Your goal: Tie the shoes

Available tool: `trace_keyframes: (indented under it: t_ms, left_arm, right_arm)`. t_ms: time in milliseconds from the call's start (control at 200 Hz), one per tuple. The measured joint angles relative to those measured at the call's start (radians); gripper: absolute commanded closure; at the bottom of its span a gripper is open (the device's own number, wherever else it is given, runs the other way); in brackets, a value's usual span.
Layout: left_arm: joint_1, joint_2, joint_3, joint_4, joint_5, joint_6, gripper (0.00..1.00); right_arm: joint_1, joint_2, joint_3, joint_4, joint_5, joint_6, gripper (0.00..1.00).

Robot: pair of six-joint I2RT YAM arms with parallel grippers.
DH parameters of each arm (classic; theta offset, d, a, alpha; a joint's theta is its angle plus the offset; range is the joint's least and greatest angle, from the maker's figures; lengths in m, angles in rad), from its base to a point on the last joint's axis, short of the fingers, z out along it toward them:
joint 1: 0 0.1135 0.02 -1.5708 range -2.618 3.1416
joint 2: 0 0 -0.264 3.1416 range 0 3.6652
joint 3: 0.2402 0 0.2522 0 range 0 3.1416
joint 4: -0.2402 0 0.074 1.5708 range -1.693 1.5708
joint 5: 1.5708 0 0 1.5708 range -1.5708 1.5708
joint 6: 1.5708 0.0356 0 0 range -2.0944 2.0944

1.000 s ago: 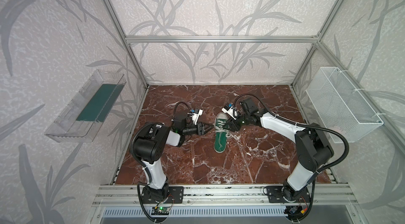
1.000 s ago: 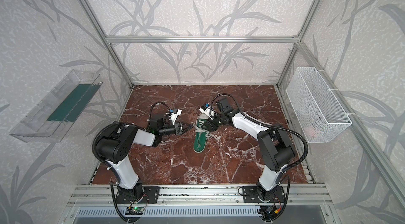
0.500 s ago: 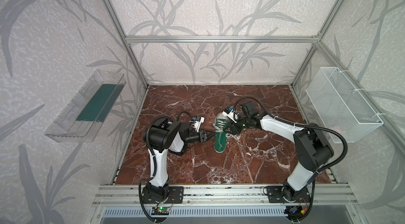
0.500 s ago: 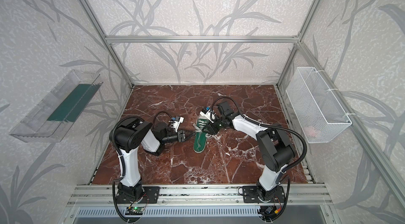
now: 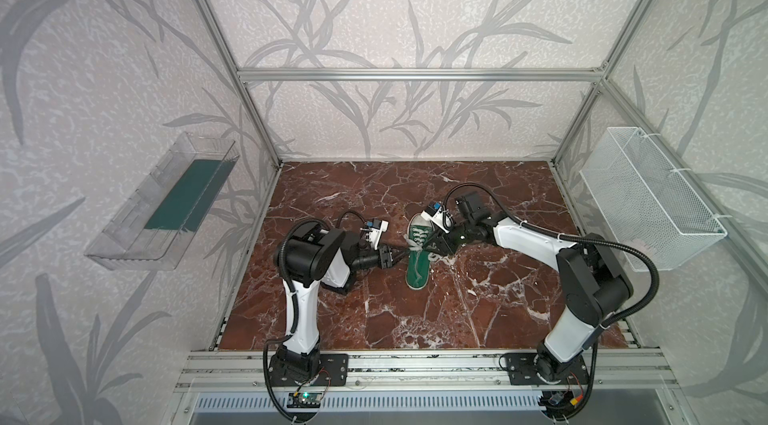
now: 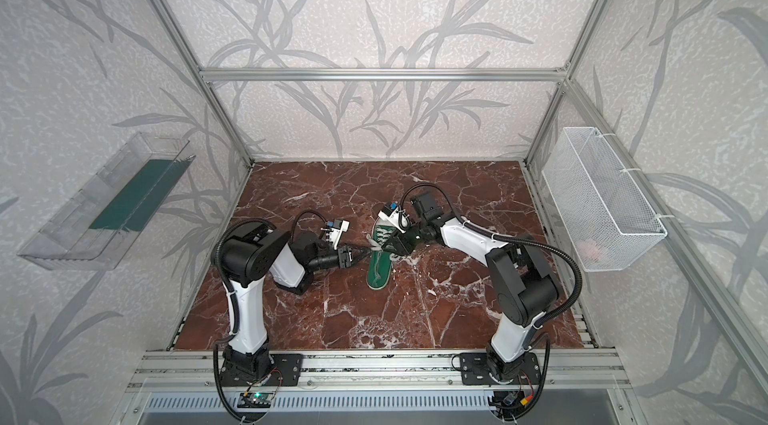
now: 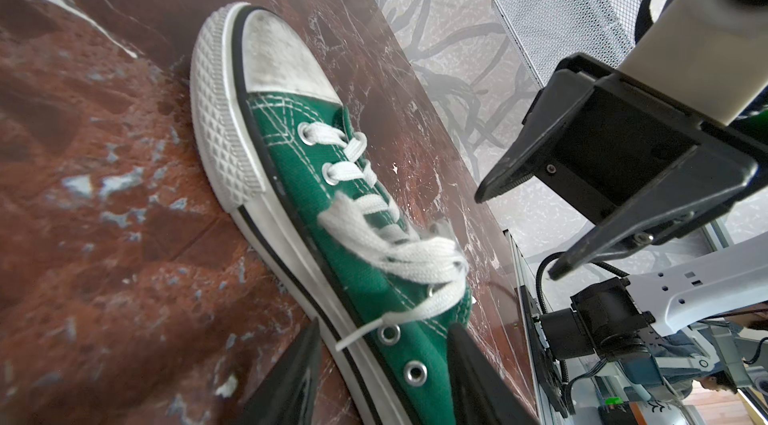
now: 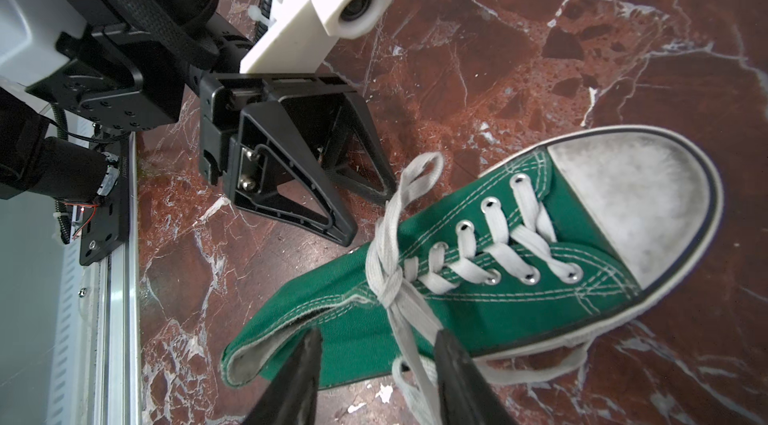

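From where I stand the whole rig sits inside a tall booth of pale wallpaper printed with grey leaf sprays, braced by an aluminium frame. The table is a slab of red-brown marble pattern veined with white, and a metal rail with both arm bases bolted to it runs along its front edge. A clear plastic tray hangs on the wall by the left edge with a dark green sheet lying in it. A white wire basket hangs by the right edge, and in a top view something pale pink in it is too small to make out. The left arm and right arm both bend low toward the table's middle. There lies the green sneaker, sole down, with its white toe cap toward the far edge and its heel toward the front rail. The left gripper sits low just beside the shoe, jaws spread and pinching nothing. The right gripper hangs over the other side, jaws likewise apart. The white laces cross in a knot at mid-shoe. One loop reaches toward a left fingertip, and a loose strand runs between the right fingers, unclamped. A few white flecks dot the marble near the heel.
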Motion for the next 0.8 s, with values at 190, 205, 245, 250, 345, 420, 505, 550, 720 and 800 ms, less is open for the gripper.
trace_keyframes:
  t_ms: [190,205,245,250,345,420,505,550,720,800]
  left_arm:
    - [0.000,0.002,0.006,0.002,0.003,-0.003,0.64]
    - [0.000,0.002,0.006,0.002,0.003,-0.003,0.66]
    - [0.000,0.004,0.006,0.003,0.005,-0.005,0.71]
    - [0.000,0.004,0.006,0.003,0.004,-0.003,0.72]
    - [0.000,0.008,0.007,0.003,0.006,-0.004,0.82]
    - [0.000,0.008,0.008,0.002,0.006,-0.004,0.87]
    - [0.000,0.008,0.007,0.003,0.006,-0.003,0.94]
    - [0.000,0.008,0.007,0.002,0.005,-0.004,0.98]
    - [0.000,0.007,0.007,0.006,0.000,-0.002,1.00]
    - [0.000,0.007,0.005,0.008,-0.004,-0.002,1.00]
  right_arm:
    - [0.000,0.004,0.000,0.004,-0.007,-0.001,0.54]
    - [0.000,0.005,0.000,0.006,-0.008,-0.001,0.54]
    - [0.000,0.010,0.000,0.010,-0.008,-0.001,0.54]
    - [0.000,0.011,0.000,0.010,-0.008,-0.001,0.54]
    - [0.000,0.027,0.000,0.015,-0.011,-0.001,0.54]
    - [0.000,0.039,0.000,0.015,-0.011,-0.001,0.54]
    - [0.000,0.047,0.000,0.015,-0.010,-0.002,0.54]
    - [0.000,0.051,0.000,0.015,-0.009,-0.003,0.54]
    - [0.000,0.058,0.001,0.016,-0.005,-0.005,0.53]
    - [0.000,0.059,0.002,0.016,-0.005,-0.005,0.52]
